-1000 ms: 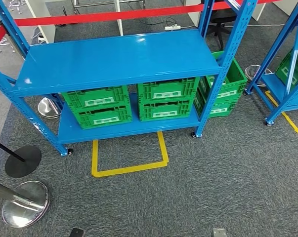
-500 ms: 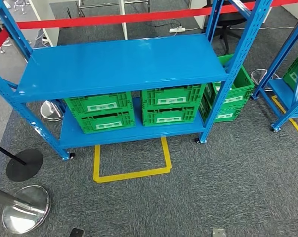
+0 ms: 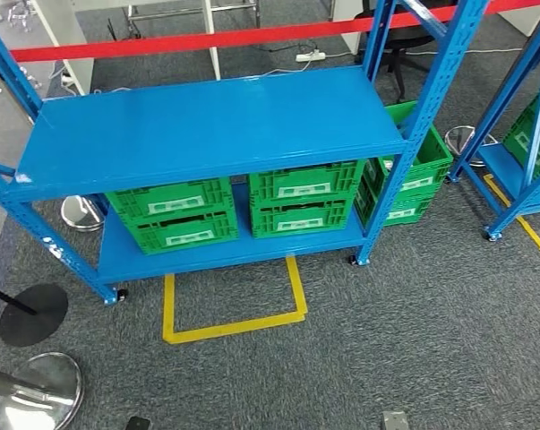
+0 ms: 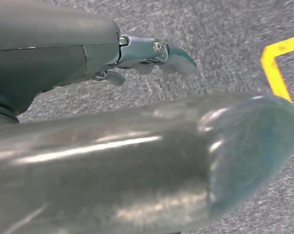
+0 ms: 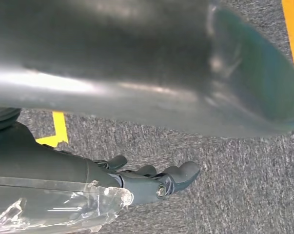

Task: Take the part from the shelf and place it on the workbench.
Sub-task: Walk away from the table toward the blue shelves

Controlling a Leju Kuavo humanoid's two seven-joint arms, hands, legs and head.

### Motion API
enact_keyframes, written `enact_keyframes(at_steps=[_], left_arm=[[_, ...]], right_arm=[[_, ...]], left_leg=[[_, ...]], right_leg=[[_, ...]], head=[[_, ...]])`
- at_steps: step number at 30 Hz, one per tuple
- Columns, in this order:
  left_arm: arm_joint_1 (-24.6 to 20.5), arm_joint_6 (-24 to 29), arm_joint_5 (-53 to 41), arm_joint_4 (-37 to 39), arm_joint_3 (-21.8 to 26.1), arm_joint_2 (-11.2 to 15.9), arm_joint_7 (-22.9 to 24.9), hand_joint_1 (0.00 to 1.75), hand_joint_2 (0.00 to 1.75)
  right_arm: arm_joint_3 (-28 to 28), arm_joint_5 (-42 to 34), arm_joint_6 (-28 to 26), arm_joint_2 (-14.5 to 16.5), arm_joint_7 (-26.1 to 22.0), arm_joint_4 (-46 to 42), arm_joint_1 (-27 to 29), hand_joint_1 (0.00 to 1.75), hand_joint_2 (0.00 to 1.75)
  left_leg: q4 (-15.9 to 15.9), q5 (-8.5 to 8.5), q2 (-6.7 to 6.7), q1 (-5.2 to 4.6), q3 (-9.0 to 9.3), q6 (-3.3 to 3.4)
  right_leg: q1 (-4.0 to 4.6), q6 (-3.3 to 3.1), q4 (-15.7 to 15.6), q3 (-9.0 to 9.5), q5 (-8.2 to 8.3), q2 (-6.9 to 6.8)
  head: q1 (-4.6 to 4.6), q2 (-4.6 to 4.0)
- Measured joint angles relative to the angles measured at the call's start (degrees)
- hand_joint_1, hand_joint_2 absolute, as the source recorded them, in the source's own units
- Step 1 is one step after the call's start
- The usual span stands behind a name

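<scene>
Since a moment ago my view swung slightly; blue shelf ahead. Both my left hand and right hand hang loose, holding nothing (part unseen, perhaps in 1 green crate). Everything remains.

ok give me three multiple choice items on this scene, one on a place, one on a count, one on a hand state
1. Where do the green crates in the near blue rack sit?
A. top shelf
B. bottom shelf
C. on the floor in front of the rack

2. How many stacks of crates stand on that shelf?
A. two
B. four
C. five

3. The left robot hand is:
A. holding a crate
B. holding a part
C. holding nothing

Key: 1 B, the crates sit under the bare top shelf; 2 A, two stacks side by side; 3 C, its fingers hang over grey carpet with nothing in them.
</scene>
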Motion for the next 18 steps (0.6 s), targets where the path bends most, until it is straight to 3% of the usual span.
enact_keyframes(at_steps=[2,4,7,8,9,10,11,13,14,18], left_arm=[[0.1,0.0,0.0,0.0,0.1,0.0,0.0,0.00,0.00],[0.1,0.0,0.0,0.0,0.1,0.0,0.0,0.00,0.00],[0.1,0.0,0.0,0.0,0.1,-0.1,0.0,0.00,0.00],[0.1,0.0,0.0,0.0,0.2,-0.1,0.0,0.00,0.00],[0.2,0.0,0.0,0.0,0.2,-0.1,0.0,0.00,0.00],[0.2,0.0,0.0,0.0,0.2,-0.1,0.0,0.00,0.00],[0.2,-0.1,0.0,0.0,0.2,-0.1,0.0,0.00,0.00],[0.2,-0.1,-0.1,0.0,0.2,-0.2,0.0,0.00,0.00],[0.1,-0.1,-0.1,0.0,0.2,-0.2,0.0,0.00,0.00],[0.0,-0.1,-0.1,0.0,0.2,-0.2,-0.1,0.00,0.00]], right_arm=[[0.0,0.0,0.0,0.0,0.0,0.0,0.0,0.00,0.00],[0.0,0.0,0.0,0.0,0.0,0.0,-0.1,0.00,0.00],[0.0,0.0,0.0,0.0,0.0,0.0,0.0,0.00,0.00],[0.0,0.1,0.0,0.0,0.0,0.0,0.1,0.00,0.00],[0.0,0.1,0.0,0.0,0.0,0.0,0.1,0.00,0.00],[0.0,0.1,0.0,0.0,0.0,0.0,0.2,0.00,0.00],[0.0,0.1,0.0,0.0,0.0,0.0,0.2,0.00,0.00],[0.0,0.1,0.0,0.0,0.0,0.0,0.1,0.00,0.00],[0.0,0.1,0.0,0.0,0.0,0.0,0.1,0.00,0.00],[0.0,0.1,-0.1,0.0,0.0,0.0,0.1,0.00,0.00]], left_leg=[[-0.5,-0.32,-0.10,0.10,0.34,0.79],[-0.7,-0.58,-0.11,0.28,0.91,1.60],[-0.7,-1.47,-0.10,0.16,1.87,2.30],[-0.7,-1.84,-0.16,0.09,2.28,2.36],[-0.7,-2.25,-0.25,0.04,2.82,2.37],[-0.7,-2.73,-0.34,0.01,3.52,2.32],[-0.8,-3.28,-0.42,0.00,4.23,2.21],[-0.7,-4.31,-0.52,-0.20,5.30,1.73],[-0.7,-4.61,-0.56,-0.27,5.51,1.45],[-0.9,-5.37,-0.56,-0.22,6.01,0.30]], right_leg=[[-0.06,0.72,-0.2,0.30,-0.24,-0.13],[-0.08,1.25,2.7,-0.85,-1.72,-0.21],[-0.06,1.54,14.1,-7.59,-5.86,-0.21],[-0.06,1.52,16.4,-9.41,-5.89,-0.21],[-0.04,1.43,16.4,-10.18,-4.63,-0.21],[-0.01,1.26,14.0,-9.74,-2.21,-0.21],[0.03,1.03,10.1,-8.47,0.72,-0.21],[0.22,0.59,3.3,-5.65,4.20,-0.18],[0.32,0.39,1.8,-4.92,4.59,-0.14],[0.20,-0.72,0.9,-4.04,3.95,-0.07]], head=[[0.19,0.00],[0.43,0.00],[0.69,0.00],[0.69,0.00],[0.69,0.00],[0.69,0.00],[0.71,0.00],[0.66,0.00],[0.59,0.00],[0.32,0.00]])
